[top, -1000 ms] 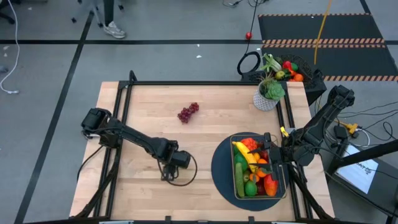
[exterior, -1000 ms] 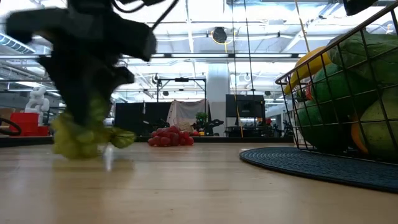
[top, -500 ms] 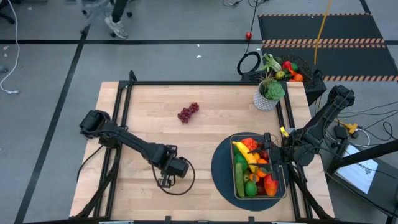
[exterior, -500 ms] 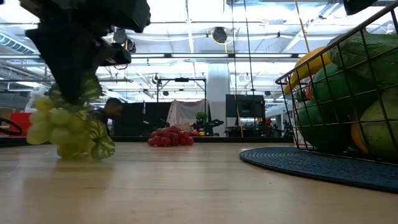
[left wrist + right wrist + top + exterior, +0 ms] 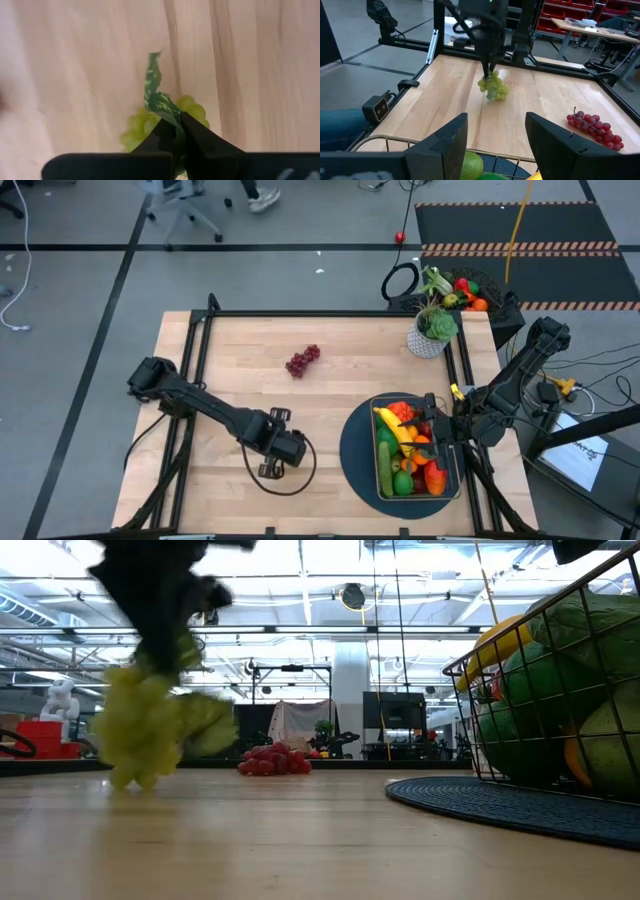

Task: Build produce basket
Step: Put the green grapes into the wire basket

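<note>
1. Grapes first: the green grapes (image 5: 150,735) have come off the table since a moment ago, when the bunch sat on the wood with the left gripper (image 5: 179,127) half open over it. Now they hang just under its fingertips, clear of the table (image 5: 330,405) and swinging a little.
2. Left gripper is clenched on the leafy stem at the top of the bunch, jaws pressed together with only the green leaf between them.
3. To my eye that means the pick is made; what remains is the carry across to the basket (image 5: 382,480), which sits well off to that gripper's far side on the dark round mat (image 5: 355,445), already crowded with produce.
4. Left arm reaches low across the table from its corner, wrist bent so the fingers point straight down.
5. Right gripper (image 5: 495,137) waits at the basket's rim, fingers parted, holding nothing.
6. Purple grapes (image 5: 302,360) lie alone on the wood, well apart from both grippers, not yet collected.
</note>
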Controlling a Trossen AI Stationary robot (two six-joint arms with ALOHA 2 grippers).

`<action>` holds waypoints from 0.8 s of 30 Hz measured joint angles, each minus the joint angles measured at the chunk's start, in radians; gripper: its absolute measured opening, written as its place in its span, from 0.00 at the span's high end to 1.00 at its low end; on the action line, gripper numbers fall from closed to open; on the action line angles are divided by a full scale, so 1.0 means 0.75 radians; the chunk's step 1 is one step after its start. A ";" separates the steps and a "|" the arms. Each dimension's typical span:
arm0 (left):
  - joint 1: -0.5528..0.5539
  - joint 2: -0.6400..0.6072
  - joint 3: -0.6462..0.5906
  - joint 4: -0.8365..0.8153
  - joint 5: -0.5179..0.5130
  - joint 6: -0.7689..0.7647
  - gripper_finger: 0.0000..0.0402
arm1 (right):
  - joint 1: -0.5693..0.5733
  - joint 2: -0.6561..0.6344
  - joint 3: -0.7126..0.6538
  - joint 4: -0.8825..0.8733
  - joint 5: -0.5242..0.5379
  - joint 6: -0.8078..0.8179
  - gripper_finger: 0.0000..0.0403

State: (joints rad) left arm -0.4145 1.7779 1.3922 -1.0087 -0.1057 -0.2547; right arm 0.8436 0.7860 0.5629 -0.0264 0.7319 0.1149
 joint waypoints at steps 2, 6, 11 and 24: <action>0.001 0.000 0.059 -0.007 -0.044 0.037 0.98 | 0.000 0.000 0.000 0.000 0.000 0.000 0.52; 0.001 0.000 0.175 -0.049 -0.125 0.108 0.98 | 0.000 0.000 0.000 0.000 0.000 0.002 0.52; -0.002 0.000 0.318 -0.087 -0.234 0.189 0.98 | 0.000 0.000 0.000 0.000 0.000 0.004 0.52; -0.008 -0.001 0.549 -0.087 -0.744 0.374 0.97 | 0.000 0.000 0.000 0.000 0.000 0.005 0.52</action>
State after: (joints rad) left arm -0.4203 1.7775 1.8043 -1.0739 -0.6635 0.0258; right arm 0.8436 0.7860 0.5629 -0.0261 0.7319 0.1188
